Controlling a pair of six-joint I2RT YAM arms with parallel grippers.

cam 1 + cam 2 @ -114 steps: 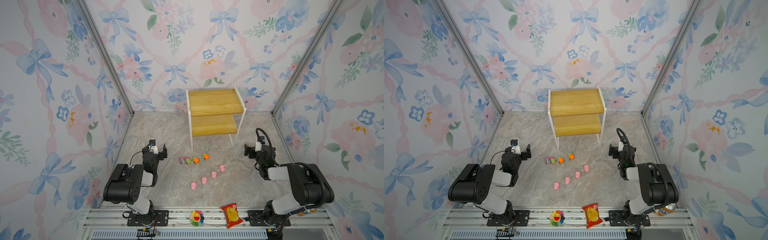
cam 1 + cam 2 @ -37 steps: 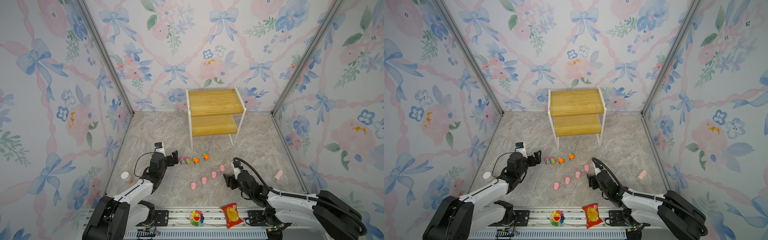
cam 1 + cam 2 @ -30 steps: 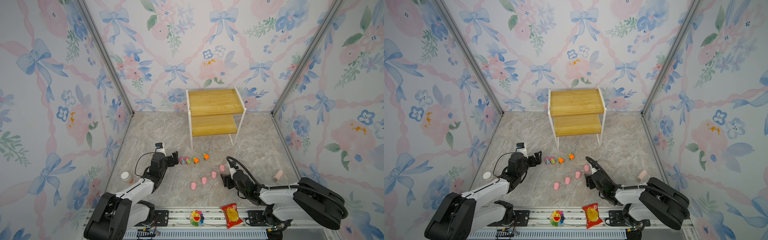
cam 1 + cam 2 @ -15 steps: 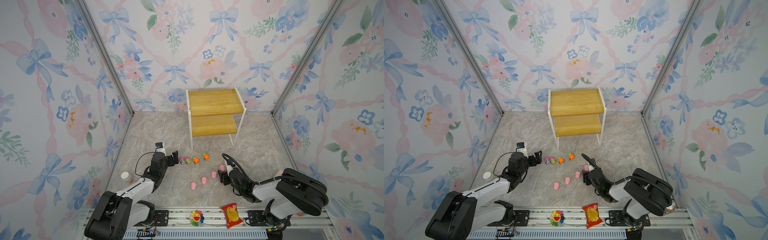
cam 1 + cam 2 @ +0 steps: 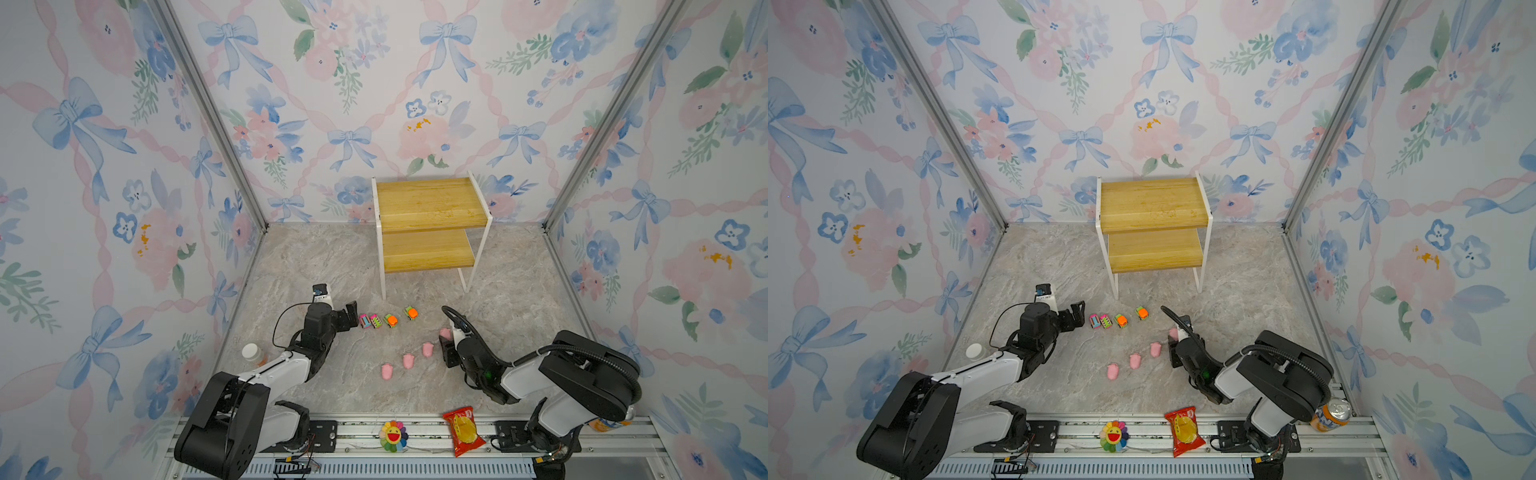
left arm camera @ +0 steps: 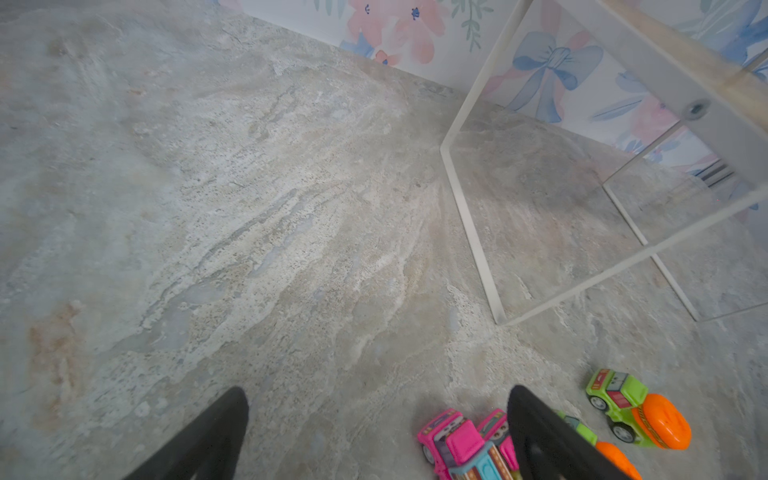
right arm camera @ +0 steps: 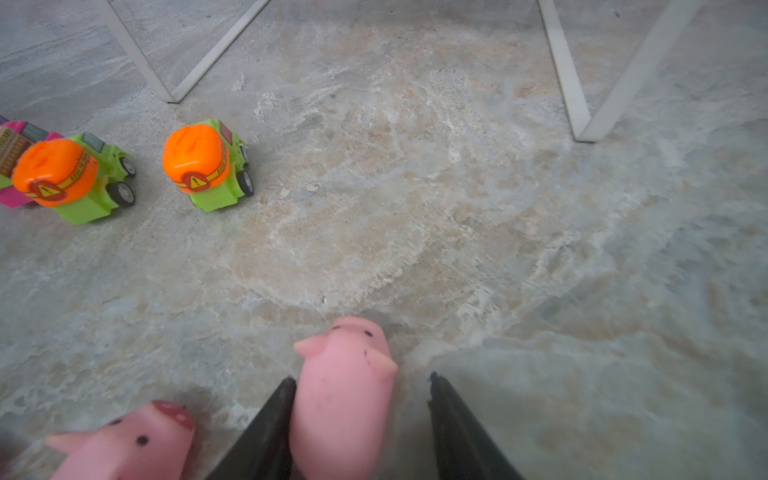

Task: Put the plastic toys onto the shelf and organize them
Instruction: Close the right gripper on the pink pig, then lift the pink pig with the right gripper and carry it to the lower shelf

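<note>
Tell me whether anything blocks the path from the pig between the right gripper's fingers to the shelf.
Nothing visible does. Bare floor lies between the pig and the shelf. The nearest green car sits off to the left arm's side of that line, and both boards are empty.

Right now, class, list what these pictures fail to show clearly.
Pig: rear cut by right wrist view's bottom edge.
Pink cars: partly behind left gripper, left wrist view.
Can: mostly behind right arm, in a top view.
Green cars: labels too small, both top views.
</note>
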